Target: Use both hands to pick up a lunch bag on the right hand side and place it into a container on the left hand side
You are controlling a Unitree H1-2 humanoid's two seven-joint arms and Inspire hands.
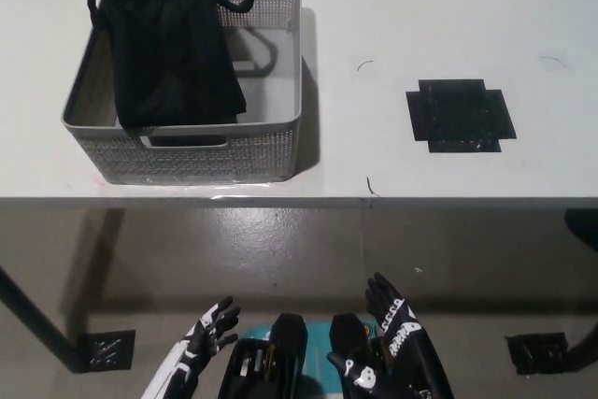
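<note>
A black lunch bag (168,39) with looped handles stands inside the grey perforated basket (280,128) at the table's left, leaning against its left side and rising above the rim. My white left hand (207,334) hangs below the table's front edge at the bottom left, fingers spread and holding nothing. My black right hand (392,329) is at the bottom middle-right, also below the table, fingers apart and empty. Both hands are far from the bag.
A black tape cross (460,115) marks the white table (420,25) at the right. Below the front edge lies grey floor with tape patches (107,349) and a table leg at the left.
</note>
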